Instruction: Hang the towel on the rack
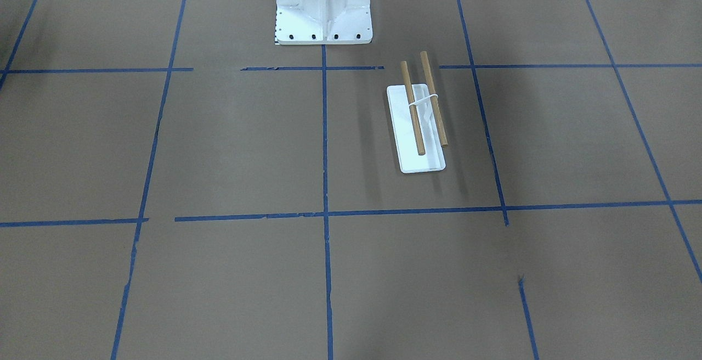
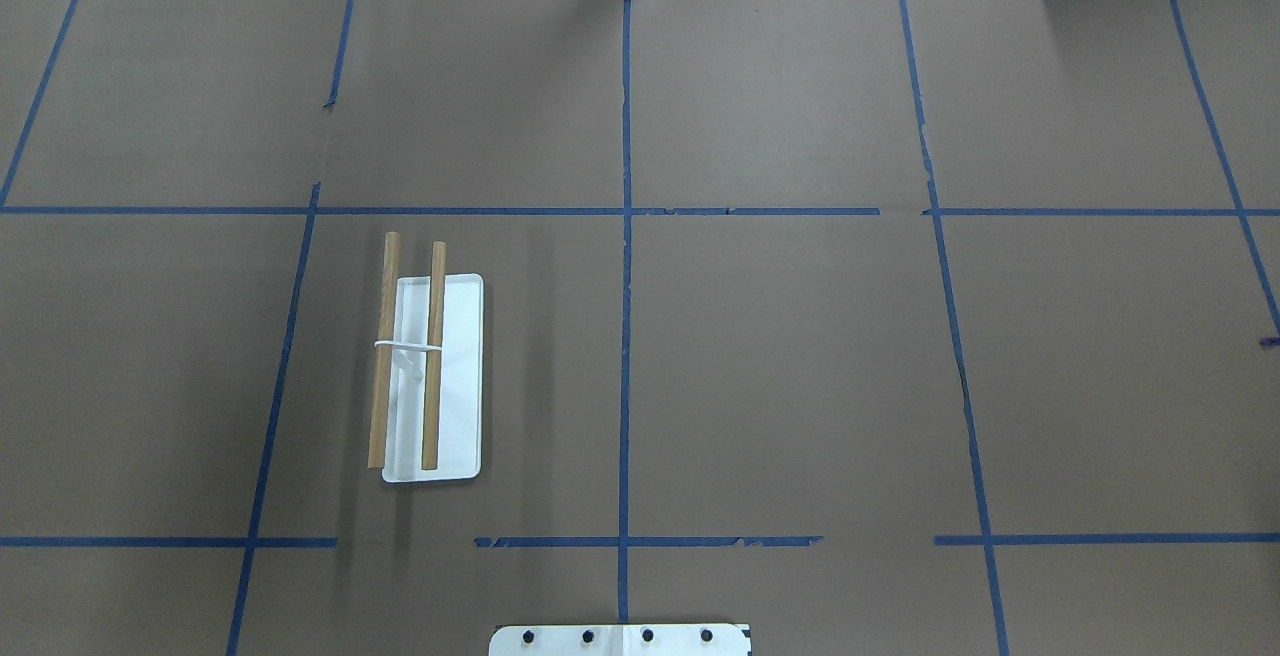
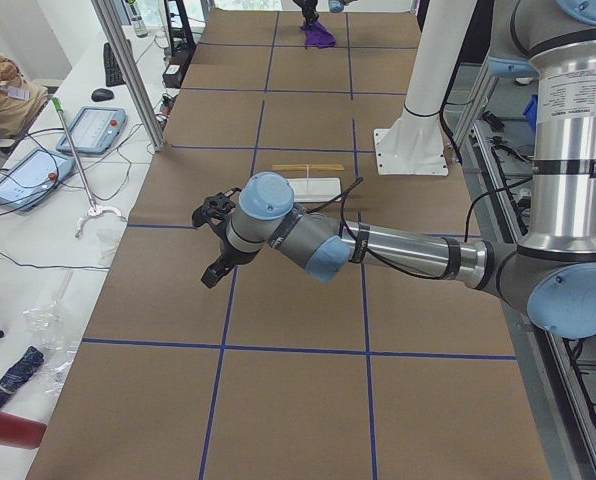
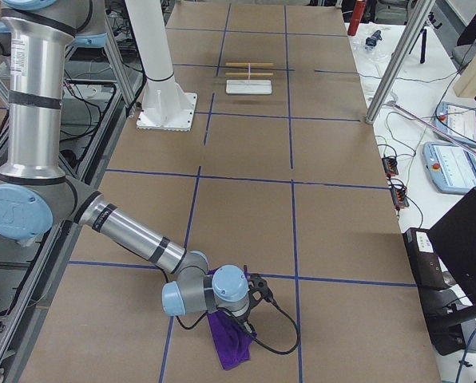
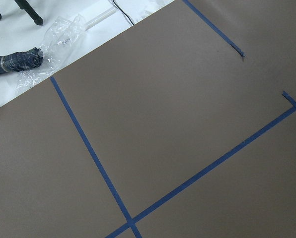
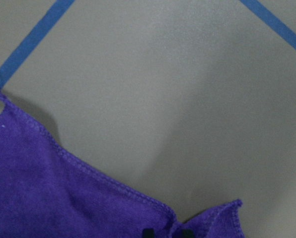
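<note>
Purple cloth at right jaws: the towel (image 6: pixel 63 198) puckers toward two dark tips at the wrist view's lower edge, so I judge the right jaws are closing on a small pinch near a corner. The rest sags beneath them onto the desk (image 2: pixel 800 386).
Left jaws: seen only from the side camera, hovering above bare desk. They stand wide open.
Rack: the rack (image 2: pixel 460 376) lies well apart from the right jaws, toward the desk's other end. It is nearer the left jaws but apart from them too. Both dowels (image 2: pixel 433 356) are bare.
Risk, slip: the pinch is small and the carry long, so dragging floppy cloth could pull it free.
Risk, bunching: hung from one point, the towel may land roped up and slide off a dowel.
Risk, rack: it looks light, so a snag could shove or tip it.
Views: the overhead and front views show the rack but no arm. The right side view shows the towel's whole hang, while the right wrist view shows only hem and pucker. The left wrist view shows only desk, tape and part of the cluttered white side table.
</note>
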Action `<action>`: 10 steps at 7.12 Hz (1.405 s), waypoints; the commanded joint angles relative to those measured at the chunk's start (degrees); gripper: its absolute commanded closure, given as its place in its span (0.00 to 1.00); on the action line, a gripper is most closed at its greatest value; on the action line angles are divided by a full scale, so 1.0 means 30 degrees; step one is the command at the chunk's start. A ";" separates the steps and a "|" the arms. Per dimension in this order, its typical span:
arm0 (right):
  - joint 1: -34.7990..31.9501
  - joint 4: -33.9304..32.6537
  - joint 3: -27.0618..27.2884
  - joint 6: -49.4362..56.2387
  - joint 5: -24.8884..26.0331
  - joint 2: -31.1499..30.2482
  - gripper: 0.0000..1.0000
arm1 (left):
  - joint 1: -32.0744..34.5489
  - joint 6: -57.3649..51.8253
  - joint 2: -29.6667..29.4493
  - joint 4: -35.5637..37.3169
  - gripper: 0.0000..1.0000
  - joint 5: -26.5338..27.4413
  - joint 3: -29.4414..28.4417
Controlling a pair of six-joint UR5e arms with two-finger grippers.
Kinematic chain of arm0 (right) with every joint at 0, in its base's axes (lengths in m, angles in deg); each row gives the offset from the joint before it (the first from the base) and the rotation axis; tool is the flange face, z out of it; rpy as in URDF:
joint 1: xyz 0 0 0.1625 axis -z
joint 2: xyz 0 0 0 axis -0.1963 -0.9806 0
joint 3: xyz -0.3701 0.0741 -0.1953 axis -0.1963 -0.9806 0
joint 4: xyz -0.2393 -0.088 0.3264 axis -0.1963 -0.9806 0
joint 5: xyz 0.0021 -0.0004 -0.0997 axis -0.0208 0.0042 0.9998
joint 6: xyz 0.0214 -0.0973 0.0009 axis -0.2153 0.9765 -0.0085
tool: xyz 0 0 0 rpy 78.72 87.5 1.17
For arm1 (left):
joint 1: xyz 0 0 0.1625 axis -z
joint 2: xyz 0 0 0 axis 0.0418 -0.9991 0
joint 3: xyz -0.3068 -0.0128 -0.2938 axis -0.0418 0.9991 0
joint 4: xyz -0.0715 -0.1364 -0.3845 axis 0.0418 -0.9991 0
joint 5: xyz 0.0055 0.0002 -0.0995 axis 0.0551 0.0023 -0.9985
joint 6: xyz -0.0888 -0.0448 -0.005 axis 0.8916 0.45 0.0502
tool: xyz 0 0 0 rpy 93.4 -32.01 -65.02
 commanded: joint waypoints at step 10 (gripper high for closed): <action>0.2532 -0.7397 1.5082 -1.1906 -0.1928 0.0750 1.00 | -0.3650 0.8583 -0.2690 -0.0847 0.00 0.1141 0.1367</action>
